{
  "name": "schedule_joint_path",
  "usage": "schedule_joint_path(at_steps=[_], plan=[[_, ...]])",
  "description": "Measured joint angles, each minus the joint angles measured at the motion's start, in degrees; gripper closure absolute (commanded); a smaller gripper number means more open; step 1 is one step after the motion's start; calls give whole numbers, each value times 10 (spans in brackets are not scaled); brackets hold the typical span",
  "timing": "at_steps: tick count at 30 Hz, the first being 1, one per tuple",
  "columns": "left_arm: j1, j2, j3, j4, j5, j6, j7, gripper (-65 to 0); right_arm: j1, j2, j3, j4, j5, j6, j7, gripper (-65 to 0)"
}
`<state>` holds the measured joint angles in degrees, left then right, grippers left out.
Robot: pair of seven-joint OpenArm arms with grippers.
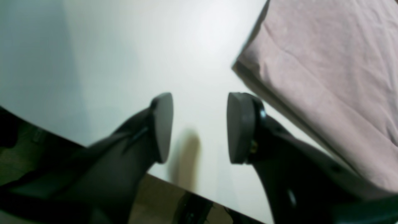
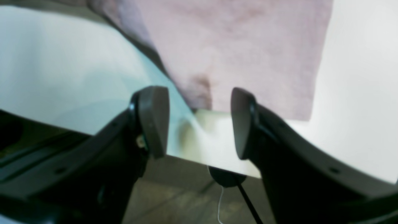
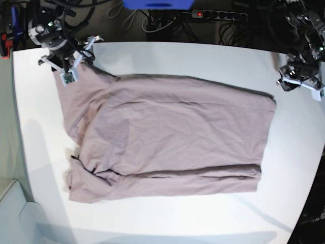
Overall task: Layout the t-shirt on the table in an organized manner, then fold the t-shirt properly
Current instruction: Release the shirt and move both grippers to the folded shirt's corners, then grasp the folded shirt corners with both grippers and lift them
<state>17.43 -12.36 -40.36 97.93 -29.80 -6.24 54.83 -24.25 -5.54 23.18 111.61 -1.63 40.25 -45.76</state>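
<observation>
I see both arms at the table's [image 3: 167,56] far corners: left gripper [image 1: 199,127] and right gripper [image 2: 199,123] spread apart, empty, beside the t-shirt [image 3: 167,137].

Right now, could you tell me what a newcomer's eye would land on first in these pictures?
The mauve t-shirt dominates, spread across the middle of the white table, with rumpled folds along its near and left edges. Next come the two arms at the far corners: the right tool open just above the shirt's edge, and the left tool open over bare table beside the cloth.
</observation>
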Motion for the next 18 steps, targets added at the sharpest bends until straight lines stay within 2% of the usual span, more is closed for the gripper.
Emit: schedule_joint_path(at_steps=[6,8,13,18], plan=[[0,0,0,0,0,0,0,-282,19,5,-1,-51,0,0,1,-302],[0,0,0,0,1,0,0,-282,25,14,-2,-62,0,0,1,-233],[0,0,-1,0,3,0,0,-281,33,17,-1,-63,0,0,1,0],[0,-1,-2,0,4,0,0,-281,38,17,-1,-9,-2,0,-3,0]])
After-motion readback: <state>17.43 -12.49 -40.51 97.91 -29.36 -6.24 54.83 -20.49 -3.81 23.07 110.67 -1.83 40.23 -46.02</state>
